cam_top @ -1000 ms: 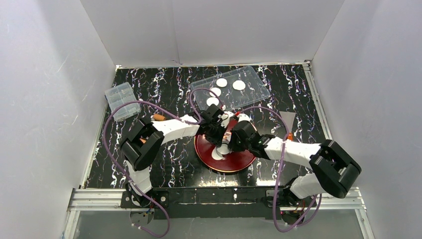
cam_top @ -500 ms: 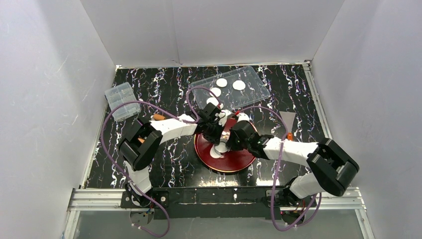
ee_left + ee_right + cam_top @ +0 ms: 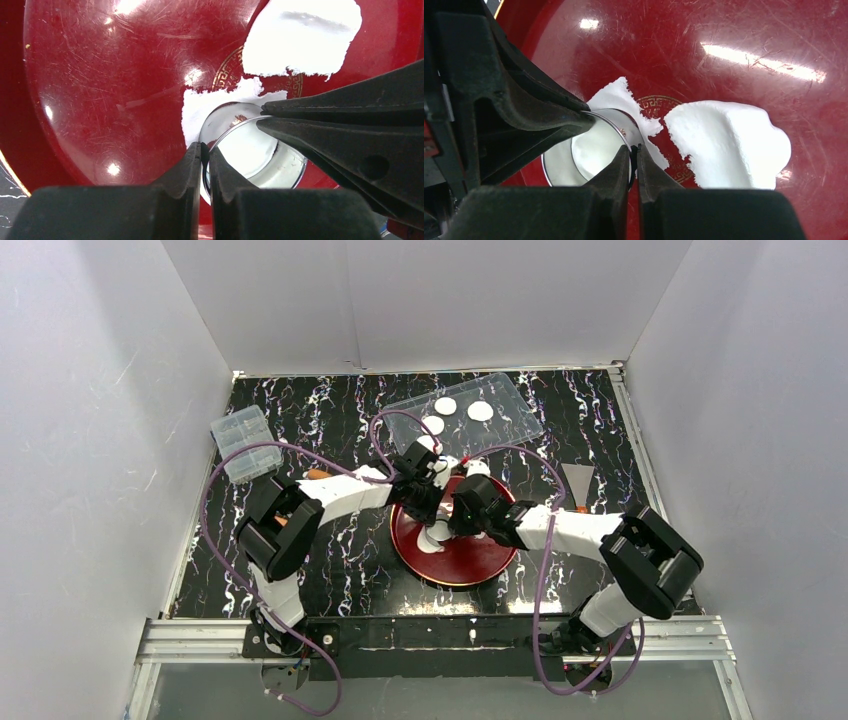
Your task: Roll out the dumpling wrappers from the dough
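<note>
Two thin pinches on one cutter point(image 3: 222, 117): left gripper point(image 3: 205, 147) closed down to a sliver over one side of the rim, right gripper point(image 3: 634, 149) the same on the opposite side, each with the metal wall nipped between its fingers. Rests on the red plate point(image 3: 100, 75), over the ragged edge of the dough point(image 3: 300, 40), a thin white sheet torn into a narrow strip by the ring and a broad patch beyond; white inside the ring too, cut through or not impossible to tell. Looks like the stamping step. To do it well: press both sides down evenly, keeping the ring level; twist a little to sever the edge all round; lift straight up with both arms together, to avoid slipping off the thin metal or dragging the sheet along. Mind the torn strip just beside the ring, likely to cling. Place the next cut on the broad patch, well inside its ragged border. Behind the plate, a clear tray point(image 3: 510, 400): three wrappers point(image 3: 445, 405) in plain sight, flat and apart from one another, perhaps another out of sight. Off to the left, a small clear box point(image 3: 240, 443), contents too small to tell. On the plate, nothing but dough and cutter.
</note>
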You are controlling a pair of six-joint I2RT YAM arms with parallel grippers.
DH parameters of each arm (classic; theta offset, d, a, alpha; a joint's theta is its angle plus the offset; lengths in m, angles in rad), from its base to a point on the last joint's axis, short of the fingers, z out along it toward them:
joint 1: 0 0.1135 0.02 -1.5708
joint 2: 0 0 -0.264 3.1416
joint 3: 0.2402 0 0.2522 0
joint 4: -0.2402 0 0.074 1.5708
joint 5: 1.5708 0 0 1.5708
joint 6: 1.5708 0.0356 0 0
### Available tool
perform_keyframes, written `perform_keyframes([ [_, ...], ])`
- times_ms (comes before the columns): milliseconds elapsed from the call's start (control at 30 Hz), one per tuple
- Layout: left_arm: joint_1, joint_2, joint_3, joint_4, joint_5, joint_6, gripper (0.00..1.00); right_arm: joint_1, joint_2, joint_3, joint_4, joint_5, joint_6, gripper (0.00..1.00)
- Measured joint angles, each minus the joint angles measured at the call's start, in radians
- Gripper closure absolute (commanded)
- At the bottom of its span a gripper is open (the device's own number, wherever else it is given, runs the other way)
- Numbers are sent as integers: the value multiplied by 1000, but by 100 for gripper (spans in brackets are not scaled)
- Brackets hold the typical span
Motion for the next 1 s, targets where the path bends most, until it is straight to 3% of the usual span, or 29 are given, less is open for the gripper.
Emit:
perform_keyframes([
  [367, -93, 12, 3, 23, 1, -6, 100, 12, -186, -188, 37, 27, 77, 99],
  [700, -6, 9, 9, -1, 2, 1, 100, 11, -20, -29, 22, 31, 23, 99],
  [1000, -41, -8, -27, 40, 25, 3, 100, 14, -128, -157, 87, 33, 74, 99],
])
